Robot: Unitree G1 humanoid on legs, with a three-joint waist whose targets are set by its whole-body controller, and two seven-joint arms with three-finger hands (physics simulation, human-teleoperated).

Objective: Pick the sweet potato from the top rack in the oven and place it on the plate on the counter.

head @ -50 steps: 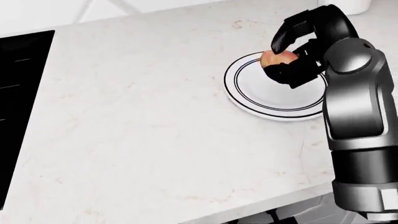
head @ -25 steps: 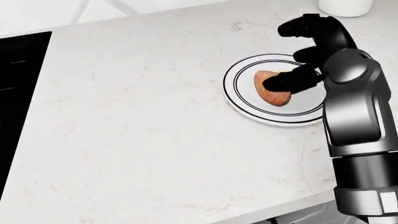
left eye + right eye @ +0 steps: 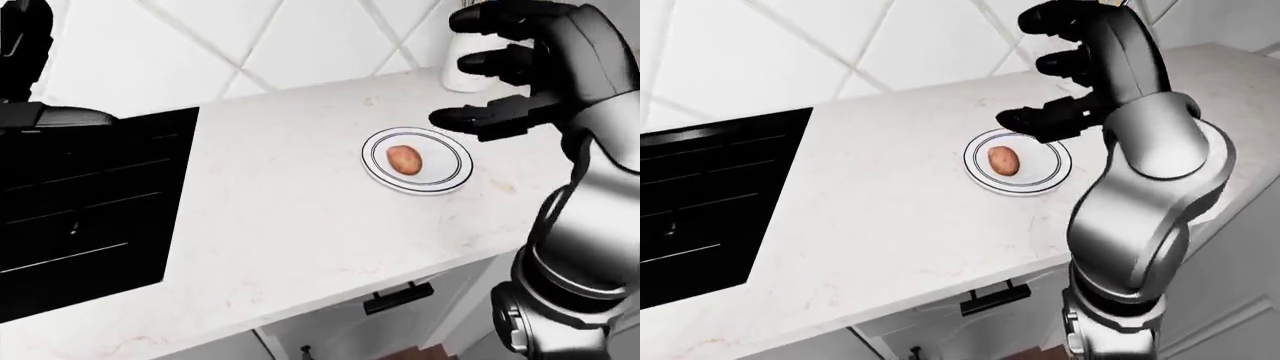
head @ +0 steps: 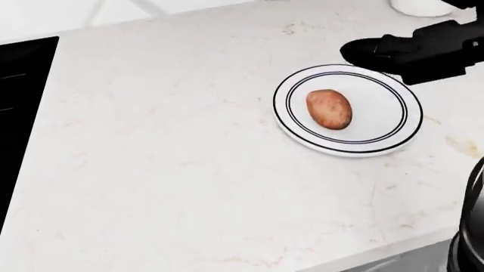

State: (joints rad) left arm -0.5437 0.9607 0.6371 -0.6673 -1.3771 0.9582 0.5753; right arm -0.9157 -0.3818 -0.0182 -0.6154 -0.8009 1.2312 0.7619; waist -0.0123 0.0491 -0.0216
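The right hand [image 3: 500, 67] hangs in the air with its three dark fingers [image 3: 1040, 118] spread wide and nothing between them. In the right-eye view its silver forearm rises from a bent elbow at the lower right, and the wrist tips the fingers toward the view's left. In the head view, only the lowest finger [image 4: 408, 50] shows, at the upper right.

Head view's right edge cuts off the right hand [image 4: 412, 51]
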